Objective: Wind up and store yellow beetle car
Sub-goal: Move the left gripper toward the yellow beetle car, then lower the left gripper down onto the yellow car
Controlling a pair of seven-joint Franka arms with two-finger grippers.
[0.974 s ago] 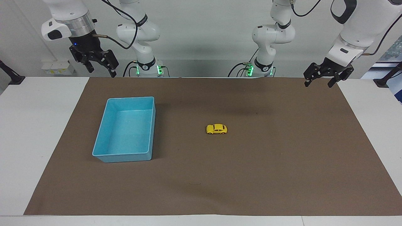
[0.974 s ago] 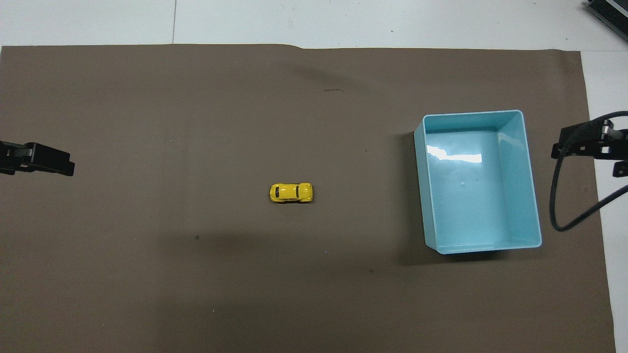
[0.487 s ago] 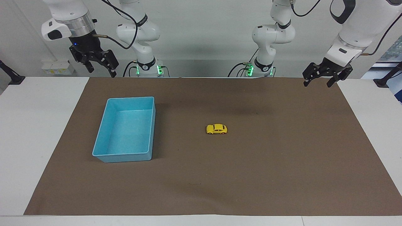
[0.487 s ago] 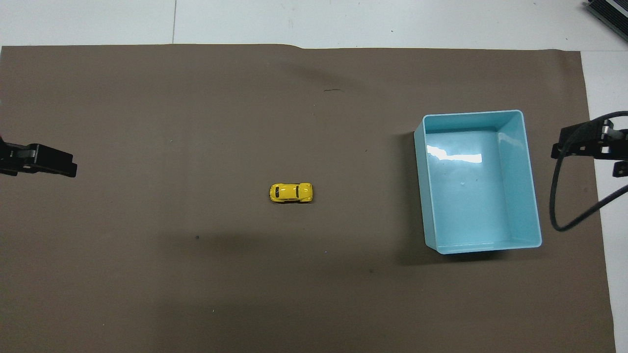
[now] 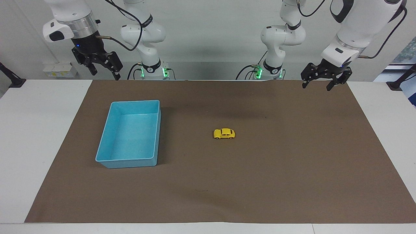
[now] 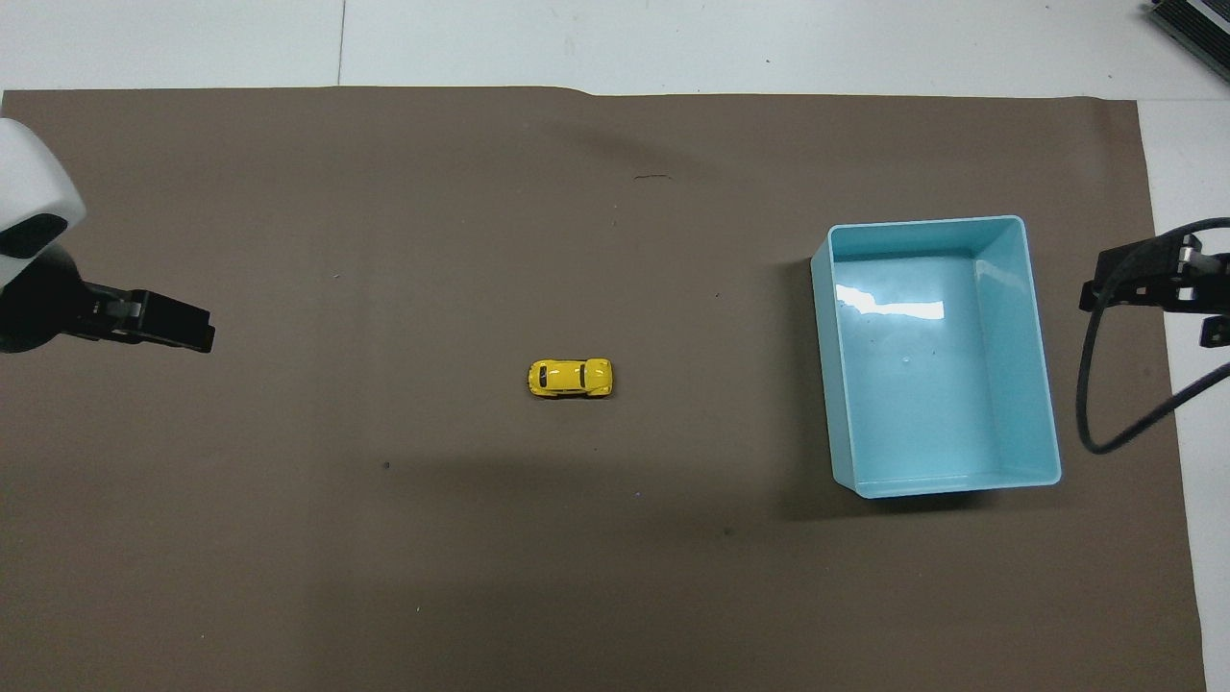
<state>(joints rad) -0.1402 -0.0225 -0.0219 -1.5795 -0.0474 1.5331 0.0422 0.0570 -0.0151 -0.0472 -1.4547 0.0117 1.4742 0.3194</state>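
The yellow beetle car (image 5: 224, 133) stands on its wheels on the brown mat, near the middle; it also shows in the overhead view (image 6: 570, 378). My left gripper (image 5: 317, 86) is open and empty, up in the air over the mat's edge toward the left arm's end, well apart from the car; it shows in the overhead view (image 6: 187, 333) too. My right gripper (image 5: 105, 73) is open and empty, raised over the mat's edge at the right arm's end, and waits. The light-blue bin (image 5: 135, 101) is empty.
The bin (image 6: 922, 221) stands on the brown mat (image 5: 292, 156) toward the right arm's end, beside the car. White table shows around the mat. A black cable (image 6: 1091, 384) hangs by the right gripper.
My left gripper has moved in over the mat toward the middle of the table. The right gripper, the car and the bin have not moved.
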